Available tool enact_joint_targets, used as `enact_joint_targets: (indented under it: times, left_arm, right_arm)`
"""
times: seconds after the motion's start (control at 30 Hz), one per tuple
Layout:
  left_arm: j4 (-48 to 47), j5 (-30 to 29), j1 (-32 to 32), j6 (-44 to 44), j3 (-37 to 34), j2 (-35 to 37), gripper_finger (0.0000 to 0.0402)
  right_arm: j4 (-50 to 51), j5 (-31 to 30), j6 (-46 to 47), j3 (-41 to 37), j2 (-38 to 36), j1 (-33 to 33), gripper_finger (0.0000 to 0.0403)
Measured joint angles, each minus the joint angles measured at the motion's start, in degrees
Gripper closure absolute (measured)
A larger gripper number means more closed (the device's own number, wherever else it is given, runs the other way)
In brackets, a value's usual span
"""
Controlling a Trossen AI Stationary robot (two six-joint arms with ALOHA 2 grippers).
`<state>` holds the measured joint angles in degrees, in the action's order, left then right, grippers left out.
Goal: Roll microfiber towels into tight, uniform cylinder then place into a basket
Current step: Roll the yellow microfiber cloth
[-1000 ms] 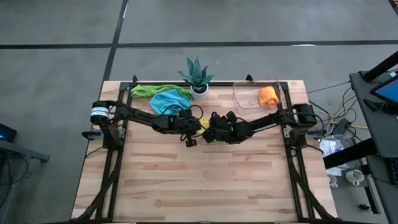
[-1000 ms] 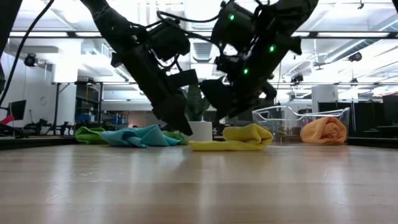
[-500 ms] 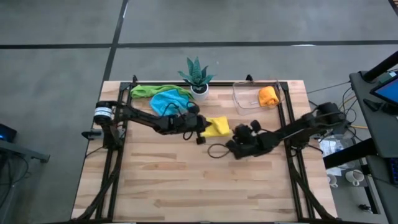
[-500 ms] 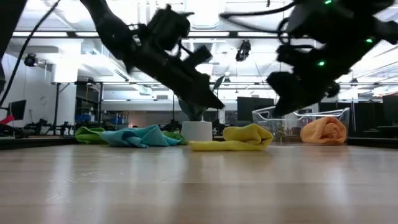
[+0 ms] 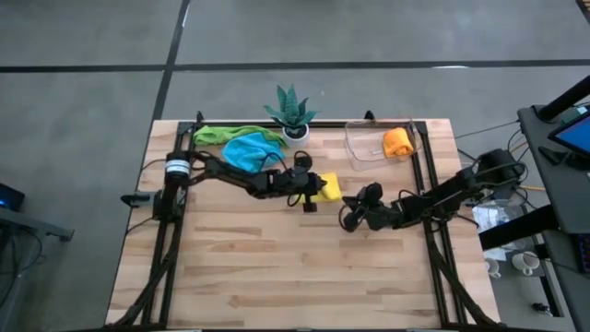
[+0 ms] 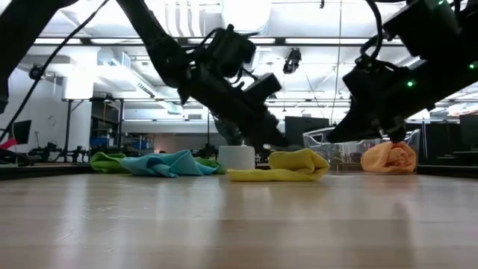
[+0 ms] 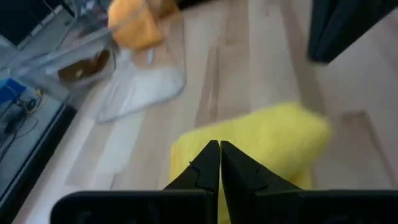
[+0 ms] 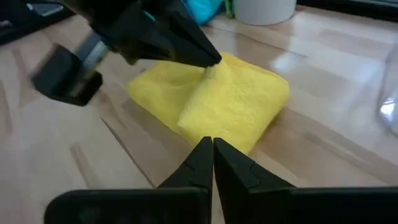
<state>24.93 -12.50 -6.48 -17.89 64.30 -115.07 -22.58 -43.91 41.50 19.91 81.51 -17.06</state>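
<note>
Looking down on your table (image 5: 277,267), the yellow towel (image 5: 326,187) lay folded near the middle, toward the far edge. Your left gripper (image 5: 313,189) sat at the towel's near-left edge, fingers (image 7: 208,163) pressed together, tips touching the fold's upper surface; whether any cloth was pinched between them I could not tell. Your right gripper (image 5: 353,214) hung just beside the towel on its right and toward the front, fingers (image 8: 205,155) together, holding nothing, tips pointing at the towel but apart from it. The orange towel (image 5: 397,142) lay rolled inside the basket (image 5: 361,148) at the far right. Blue towel (image 5: 247,148) and green towel (image 5: 221,135) were heaped at far left, beside the potted plant (image 5: 292,112).
</note>
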Motion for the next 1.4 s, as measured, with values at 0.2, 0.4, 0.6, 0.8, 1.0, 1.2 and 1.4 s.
enact_joint_targets:
  times: [0.2,0.4,0.6,0.8,1.0,1.2,1.4]
  left_arm:
    - [-1.8,-0.1,-1.9,-0.6,-0.3,0.0,0.0402]
    - [-1.9,-0.2,-3.7,-0.6,-0.9,-0.1,0.0402]
    - [-2.4,-0.3,-4.5,-0.5,-1.1,-1.8,0.0402]
    - [-3.3,-4.3,-4.3,-0.9,-1.3,-1.6,0.0402]
    - [-2.9,-6.1,-3.9,-2.0,-2.2,3.7,0.0402]
    - [-2.7,4.3,-2.8,2.3,-2.3,3.8,0.0402]
    - [-1.9,7.7,-2.2,6.3,-2.4,1.3,0.0402]
  right_arm:
    - [-3.0,0.4,-0.2,-0.4,0.8,0.6,0.0394]
    - [-3.7,0.6,-1.2,2.1,3.6,1.0,0.0394]
    - [-3.4,0.4,-2.8,6.1,8.3,1.5,0.0394]
    - [-2.1,0.4,-5.5,7.7,9.1,1.6,0.0394]
    - [0.7,-1.0,-5.6,7.3,5.3,1.6,0.0394]
    - [2.8,-1.2,-5.6,7.1,3.6,1.6,0.0394]
    - [3.1,-1.2,-5.6,7.0,3.7,1.6,0.0394]
